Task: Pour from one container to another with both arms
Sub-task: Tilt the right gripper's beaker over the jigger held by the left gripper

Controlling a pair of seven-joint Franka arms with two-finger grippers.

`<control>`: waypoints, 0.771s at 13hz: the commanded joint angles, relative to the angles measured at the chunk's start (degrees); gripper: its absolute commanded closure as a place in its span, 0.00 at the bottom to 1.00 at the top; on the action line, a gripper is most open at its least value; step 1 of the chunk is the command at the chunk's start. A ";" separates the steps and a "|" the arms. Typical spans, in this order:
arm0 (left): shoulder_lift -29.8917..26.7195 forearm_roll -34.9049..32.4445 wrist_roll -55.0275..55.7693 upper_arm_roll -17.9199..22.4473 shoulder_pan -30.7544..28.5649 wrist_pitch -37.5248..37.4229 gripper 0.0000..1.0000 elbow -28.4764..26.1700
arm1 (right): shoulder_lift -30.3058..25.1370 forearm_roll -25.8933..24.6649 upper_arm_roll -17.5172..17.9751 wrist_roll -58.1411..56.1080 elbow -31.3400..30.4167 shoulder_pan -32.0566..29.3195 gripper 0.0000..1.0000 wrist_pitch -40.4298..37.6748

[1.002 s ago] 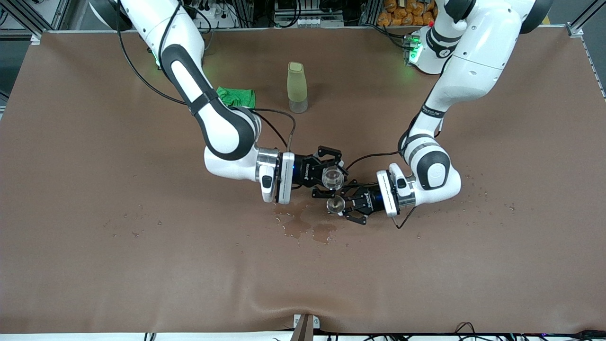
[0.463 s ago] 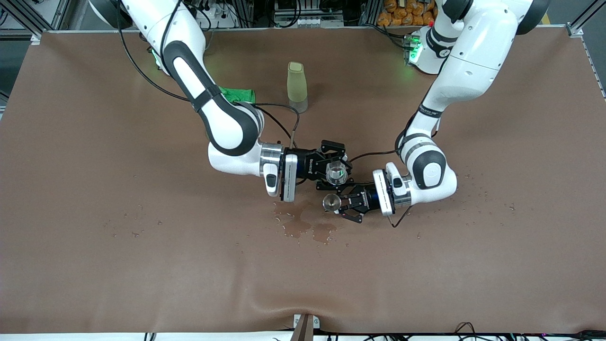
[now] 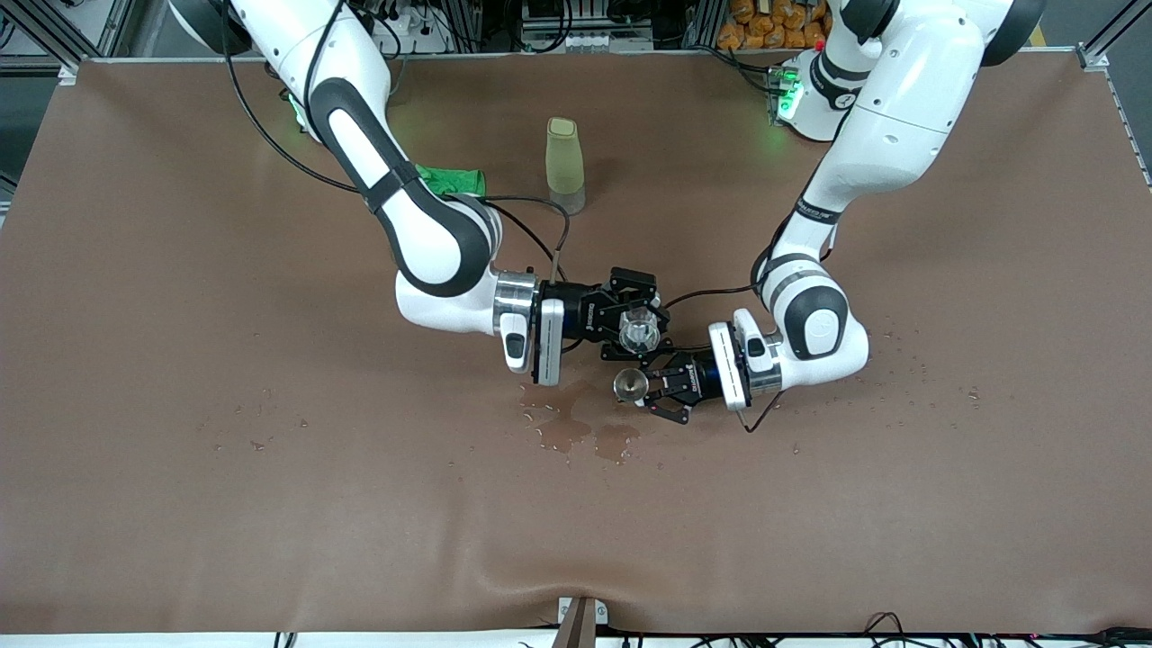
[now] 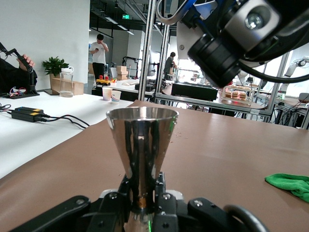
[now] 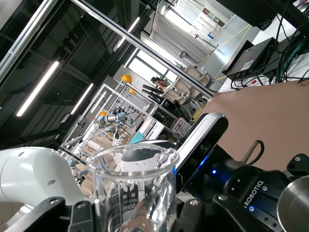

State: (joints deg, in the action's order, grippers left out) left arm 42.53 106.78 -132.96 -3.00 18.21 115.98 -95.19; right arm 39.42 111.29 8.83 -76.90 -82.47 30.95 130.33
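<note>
Across the brown surface [image 3: 180, 270], which stretches the full width of the front view, we see a dark wet patch [image 3: 576, 430] near the middle, with scattered droplets toward both ends. Over the middle, just above that patch, we find both claws meeting. We read the right claw [image 3: 634, 326] as closed on the glass cup [image 3: 638, 329], a small clear cup that its own wrist camera shows with printed markings on the wall and tilted against the ceiling lights. We read the left claw [image 3: 650, 387] as clamped around the narrow stem of the metal cup [image 3: 630, 384], a shiny silver cup whose round rim sits level and upright in its wrist view. The glass cup hangs close beside and slightly above the metal cup, the two nearly touching. Farther from the front camera an olive-green bottle [image 3: 564, 165] stands upright, and beside it, toward the right arm's end, lies a crumpled green cloth [image 3: 450, 181], partly covered by the arm. Past the table's edge we make out aluminium framing, cables and orange packets [image 3: 774, 22]. In the left wrist view the room opens out into a bright lab with white benches, a potted plant [image 4: 54, 65] and people standing about.
</note>
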 commanded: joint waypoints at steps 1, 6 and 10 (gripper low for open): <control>0.81 -1.14 1.38 -0.08 0.16 0.65 1.00 1.68 | -1.80 2.35 0.40 1.93 -1.82 -0.37 1.00 -0.17; 0.81 -0.87 1.38 -0.08 0.16 0.65 1.00 1.68 | -1.80 5.52 0.40 4.74 -1.82 -0.19 1.00 -0.25; 0.81 -0.70 1.38 -0.08 0.16 0.65 1.00 1.68 | -1.45 5.43 0.40 7.02 -1.38 -0.54 1.00 -0.34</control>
State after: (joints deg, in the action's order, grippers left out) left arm 42.53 106.78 -132.95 -3.00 18.21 115.99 -95.19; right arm 39.41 115.13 9.00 -70.96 -82.46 30.94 130.26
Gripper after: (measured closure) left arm 0.789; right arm 0.846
